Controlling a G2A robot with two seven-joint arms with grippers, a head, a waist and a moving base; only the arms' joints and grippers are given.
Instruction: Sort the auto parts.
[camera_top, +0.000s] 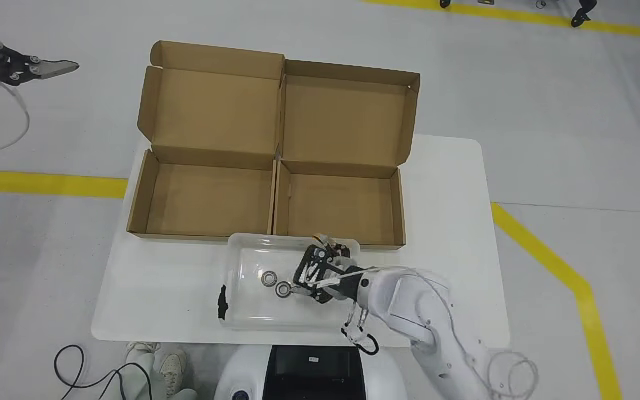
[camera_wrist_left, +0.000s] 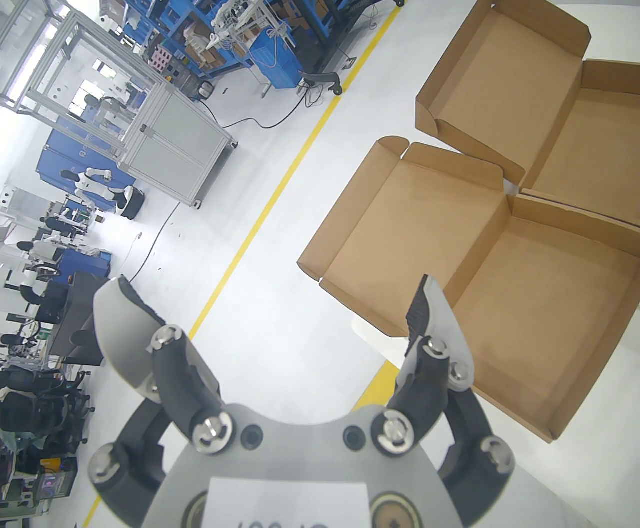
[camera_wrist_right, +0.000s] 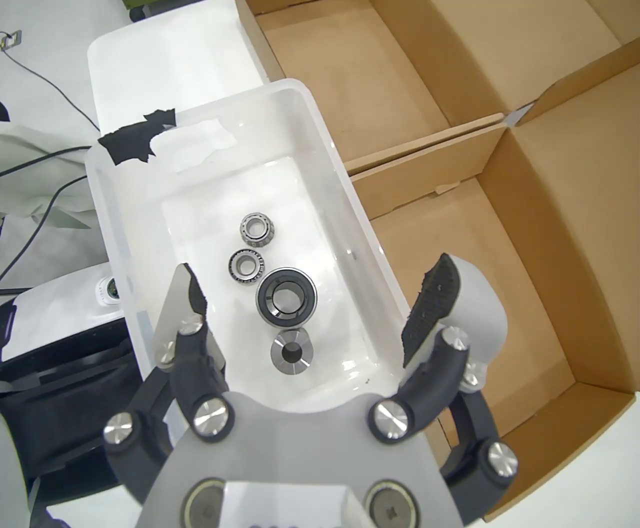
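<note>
a white, round-cornered table (camera_top: 450, 250) is seen from above. an open brown cardboard box (camera_top: 200, 200) is set at 11 o'clock on it, and a second open brown cardboard box (camera_top: 340, 205) is set touching it at 1 o'clock. a clear rectangular plastic bin (camera_top: 248, 262) is placed at 6 o'clock, just beside both.

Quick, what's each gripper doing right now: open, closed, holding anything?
Left gripper: open, holding nothing.
Right gripper: open, holding nothing, above the clear bin.

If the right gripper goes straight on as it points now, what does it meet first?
The open right gripper points down at the large black-ringed bearing in the clear bin, so it would probably meet that first. The silver sleeve next to it is close too, and depth is unclear.
</note>
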